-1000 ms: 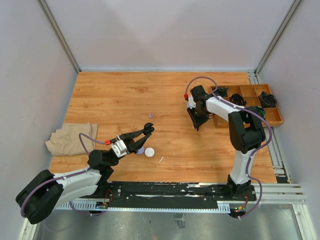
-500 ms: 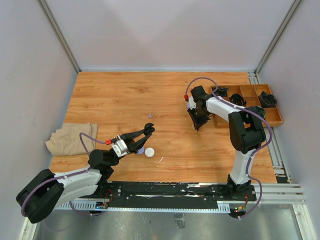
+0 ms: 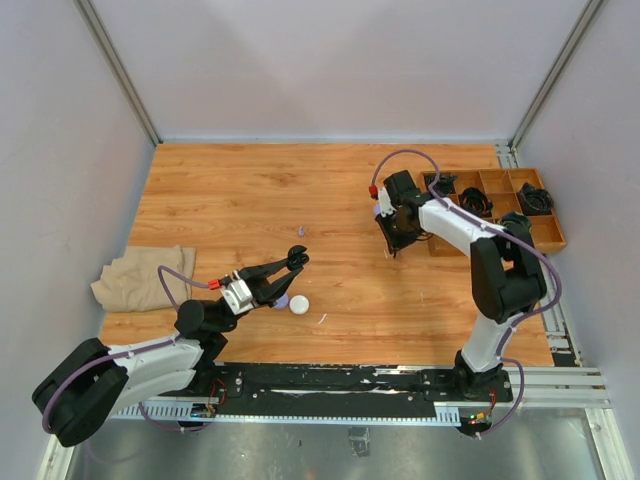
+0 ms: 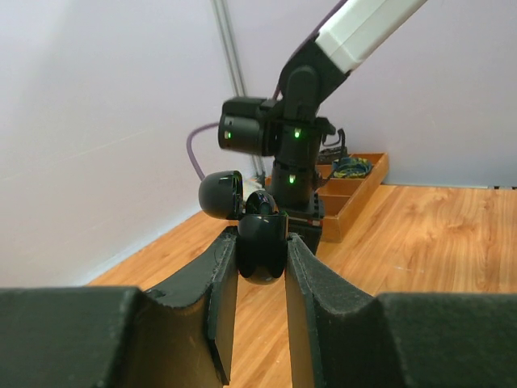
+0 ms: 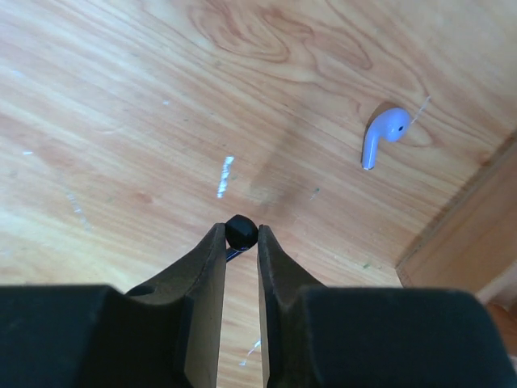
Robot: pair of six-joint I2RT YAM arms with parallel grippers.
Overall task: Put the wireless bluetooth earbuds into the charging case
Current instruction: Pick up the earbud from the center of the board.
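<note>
A small black earbud [image 5: 241,232] is pinched at the tips of my right gripper [image 5: 241,236], just above the wood. A lavender-white earbud [image 5: 380,132] lies on the table beyond it, near the tray's corner. My right gripper [image 3: 389,250] points down beside the tray. My left gripper [image 4: 260,239] is shut on a black charging case [image 4: 261,260], held off the table with its lid [image 4: 221,194] swung open. In the top view my left gripper [image 3: 295,261] hangs over the front middle. Another tiny lavender earbud [image 3: 300,231] lies farther back.
A round white case [image 3: 299,305] and a lavender piece [image 3: 282,300] lie under the left gripper. A beige cloth [image 3: 140,277] lies at the left edge. A wooden compartment tray [image 3: 548,240] with coiled black cables stands at the right.
My right gripper's jaws have closed onto the black earbud, and the right arm's elbow has swung out to the right. The left arm has stayed still with the case.
</note>
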